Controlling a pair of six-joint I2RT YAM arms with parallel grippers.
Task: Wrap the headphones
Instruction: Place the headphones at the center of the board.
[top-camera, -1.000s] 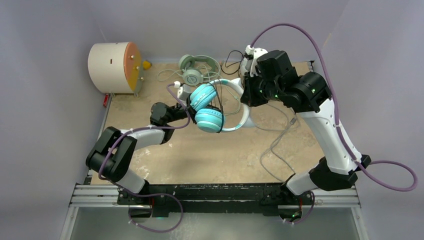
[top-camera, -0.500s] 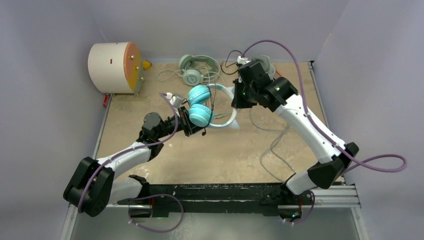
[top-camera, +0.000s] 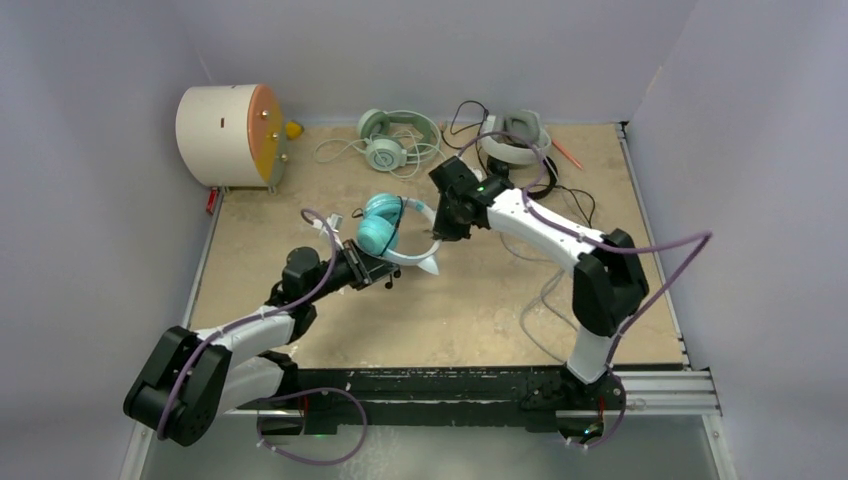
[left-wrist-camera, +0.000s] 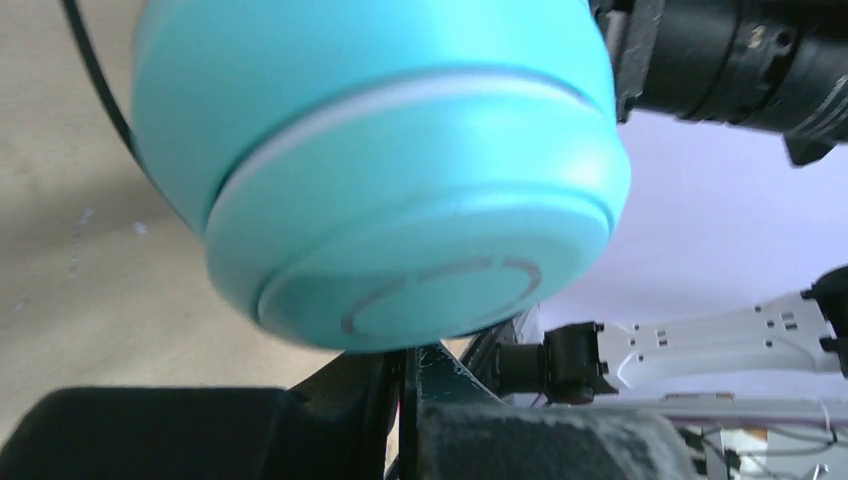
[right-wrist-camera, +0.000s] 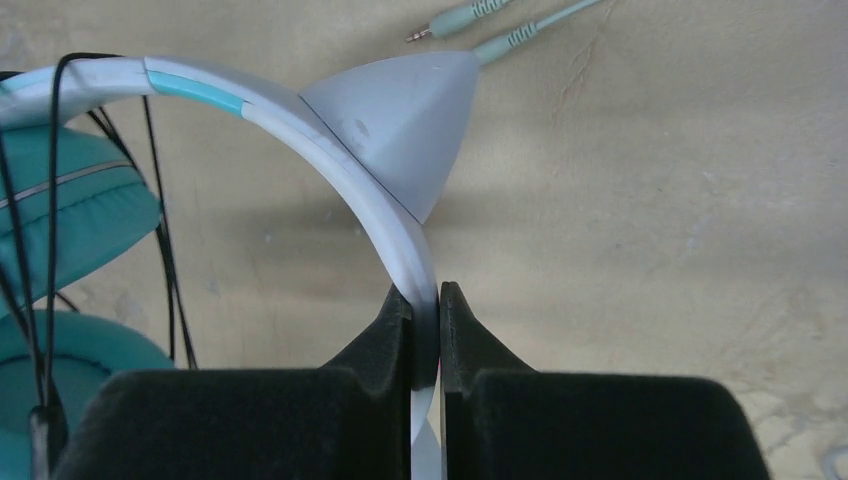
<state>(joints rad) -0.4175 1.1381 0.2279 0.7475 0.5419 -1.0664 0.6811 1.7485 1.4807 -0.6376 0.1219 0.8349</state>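
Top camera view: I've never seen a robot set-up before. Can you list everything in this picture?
teal headphones: one, teal cups and white band, centre, held off the table
mint-green headphones: one, far edge, middle
white-and-grey headphones: one, far right
black cable: one, far edge, between those two pairs
drum: one, cream with orange face, far left corner
table: one, sandy tan
left claw: one, black, shut by the teal cups
right claw: one, black, shut on their band

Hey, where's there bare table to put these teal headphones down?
Bare table lies front and centre, and at left below the cream drum. The far edge is crowded: mint-green headphones, white-and-grey headphones, with loose cables at right.
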